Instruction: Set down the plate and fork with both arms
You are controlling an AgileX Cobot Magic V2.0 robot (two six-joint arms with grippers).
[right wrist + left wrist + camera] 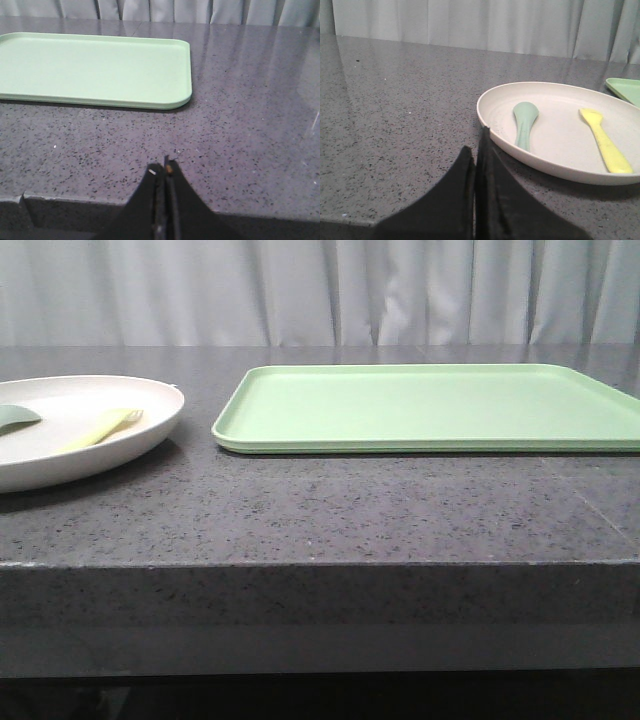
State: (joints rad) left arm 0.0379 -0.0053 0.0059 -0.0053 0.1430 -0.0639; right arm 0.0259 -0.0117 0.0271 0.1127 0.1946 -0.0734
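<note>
While both arms sit low at counter (320, 510) edge, we see tray (430, 405) center-right, plate (150, 430) left of it, apart. Spoon (525, 120) and fork (605, 142) lie inside plate. Left gripper (476, 170) and right gripper (164, 172) pressed together, holding nothing.

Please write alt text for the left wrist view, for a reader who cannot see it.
A cream-white plate sits on a dark speckled table, holding a grey-green spoon and a yellow fork lying apart. The left gripper, its black fingers closed together, is near the plate's rim; a green tray shows at the edge.
</note>
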